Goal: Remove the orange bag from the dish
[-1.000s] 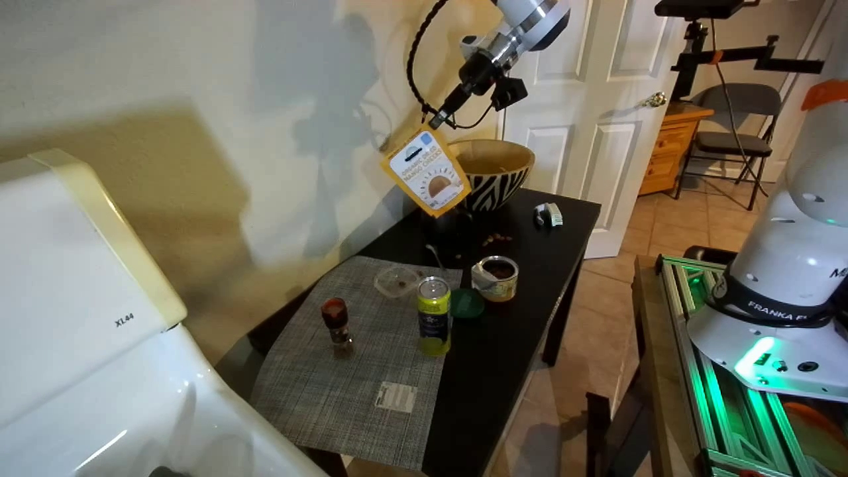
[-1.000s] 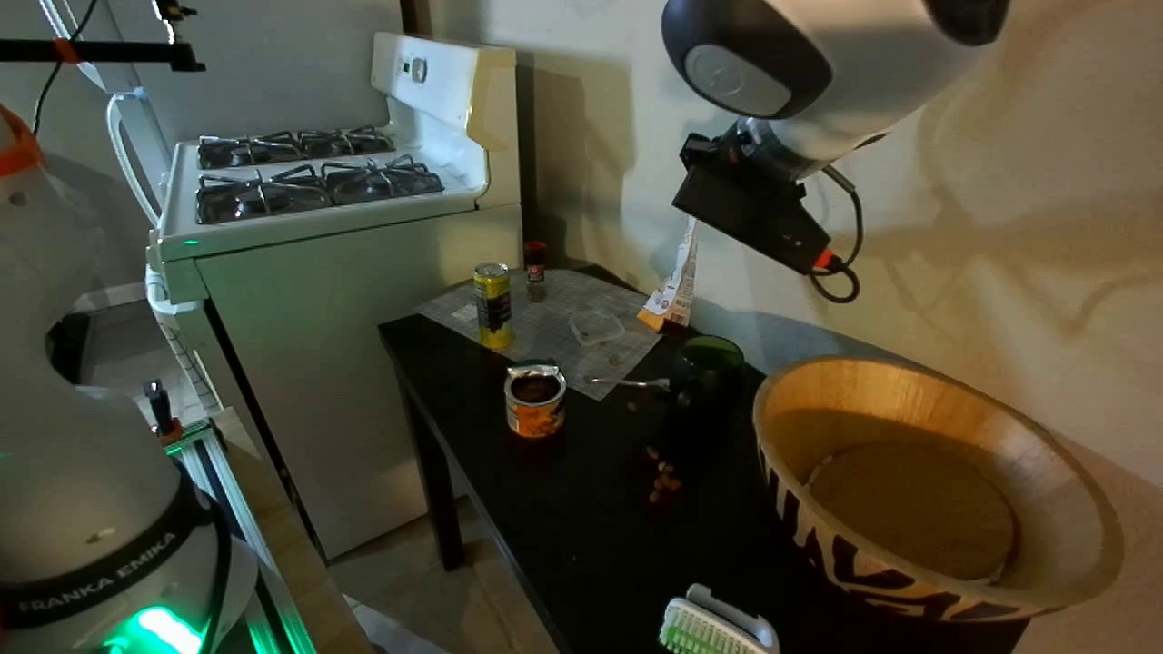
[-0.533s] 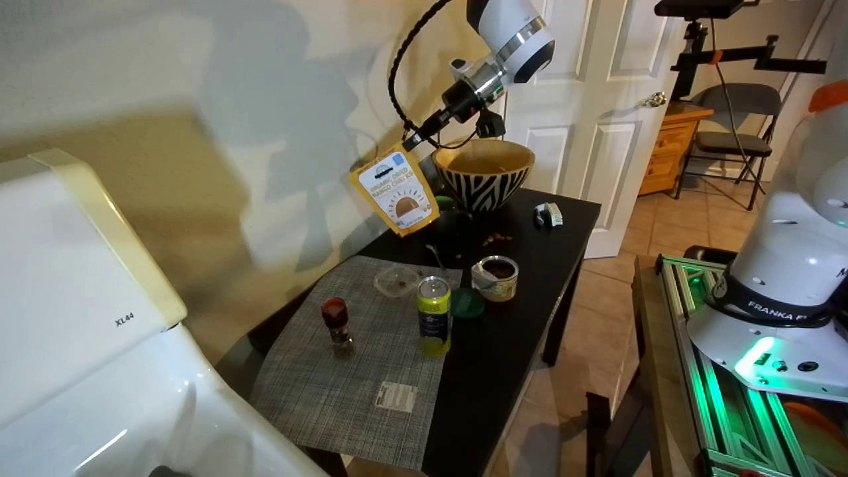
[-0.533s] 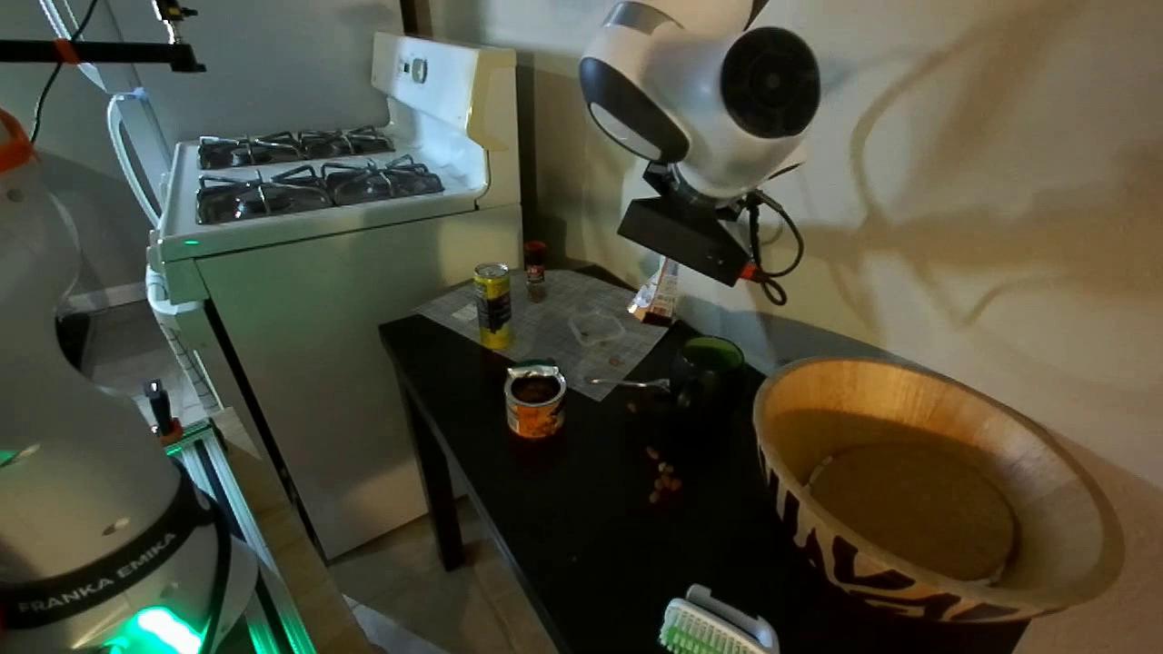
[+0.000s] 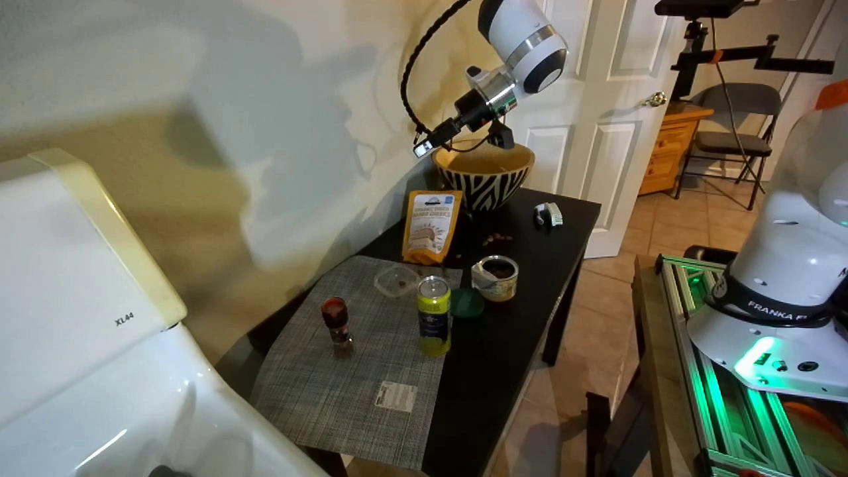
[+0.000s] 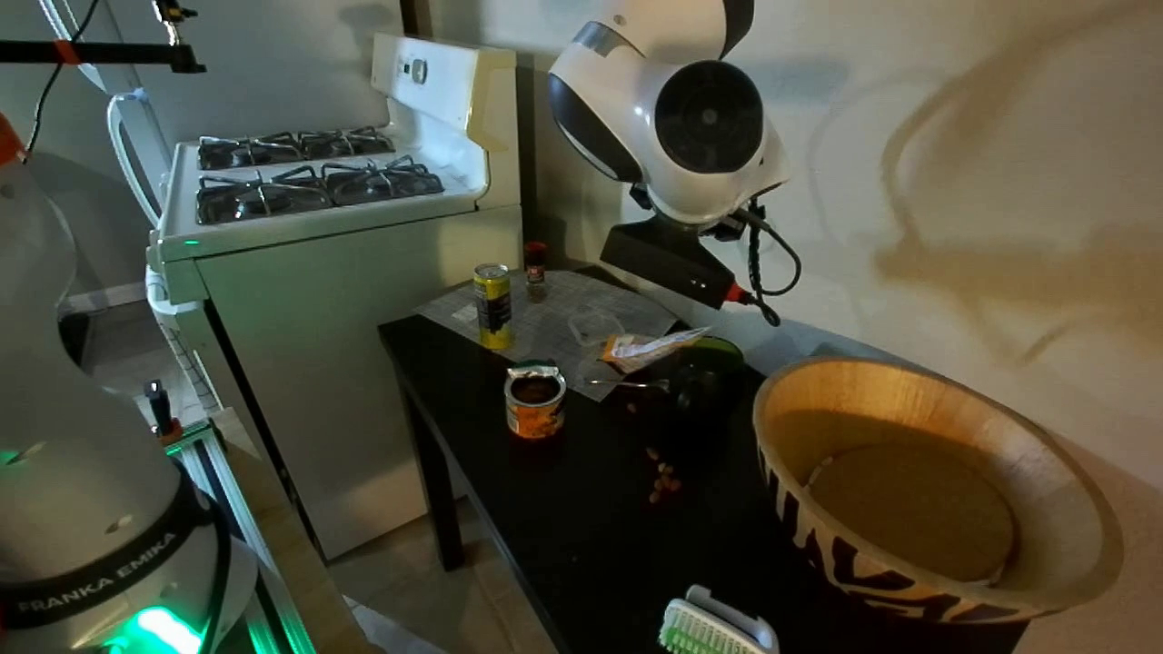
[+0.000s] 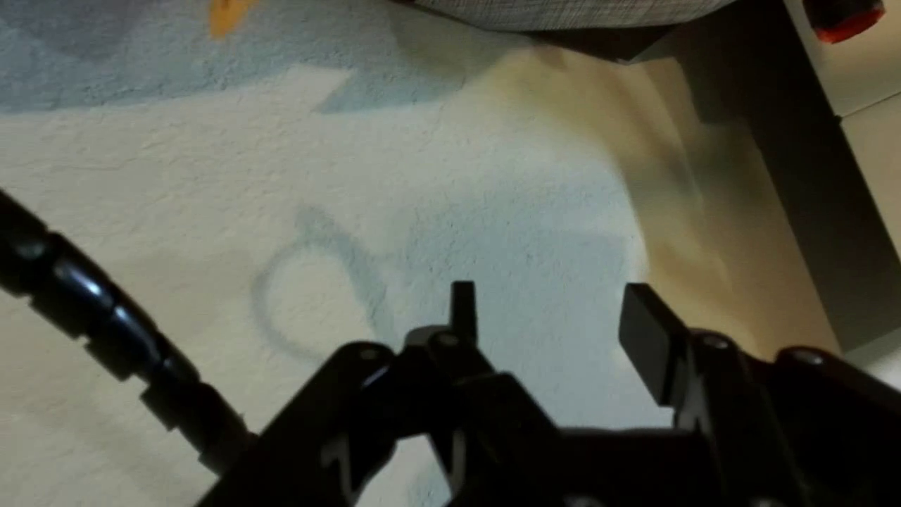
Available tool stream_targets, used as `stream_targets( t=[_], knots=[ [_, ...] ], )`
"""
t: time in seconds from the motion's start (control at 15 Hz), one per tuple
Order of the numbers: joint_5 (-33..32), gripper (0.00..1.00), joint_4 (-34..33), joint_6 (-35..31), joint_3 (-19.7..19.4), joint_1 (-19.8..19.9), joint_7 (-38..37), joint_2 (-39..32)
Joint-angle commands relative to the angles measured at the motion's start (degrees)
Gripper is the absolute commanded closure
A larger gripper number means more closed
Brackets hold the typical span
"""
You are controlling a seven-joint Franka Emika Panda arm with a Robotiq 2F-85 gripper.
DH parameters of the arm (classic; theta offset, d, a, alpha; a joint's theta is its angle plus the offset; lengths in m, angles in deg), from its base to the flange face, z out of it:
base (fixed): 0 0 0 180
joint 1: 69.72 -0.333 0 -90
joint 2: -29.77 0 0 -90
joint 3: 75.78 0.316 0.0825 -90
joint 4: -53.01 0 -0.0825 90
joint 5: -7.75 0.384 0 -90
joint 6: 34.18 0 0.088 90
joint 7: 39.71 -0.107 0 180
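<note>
orange bag [image 5: 429, 225] tilts beside the dark mug [image 6: 704, 389], outside the striped bowl [image 5: 487, 190]; above the bag, the gripper [image 7: 547, 310] hangs with its fingers [image 7: 651, 341] spread apart.

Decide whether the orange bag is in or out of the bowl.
Out: an exterior view shows the dark mug between the orange bag and the striped bowl.

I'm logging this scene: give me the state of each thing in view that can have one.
Gripper, open, holding nothing.
Dish, upright.
Mug, upright.
Bag, outside the dish, tilted; contact with mug unclear.
Tin, upright, open.
Can, upright; opened or not unclear.
Grinder, upright.
Brush, lying on its side.
Nut-like bits, loose.
Burners, no flame visible.
Chair, unfolded.
Door, apparently open.
Base light, lit green.
</note>
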Motion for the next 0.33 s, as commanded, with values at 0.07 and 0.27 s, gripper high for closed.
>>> stream_targets(
  t=[0.07,0.27],
  knots=[
    [-5.6,0.04,2.4,4.8,-3.5,2.0,-4.2,7.6],
    [-6.4,0.07,0.3,5.7,-4.1,2.1,-4.3,6.4]
  ],
)
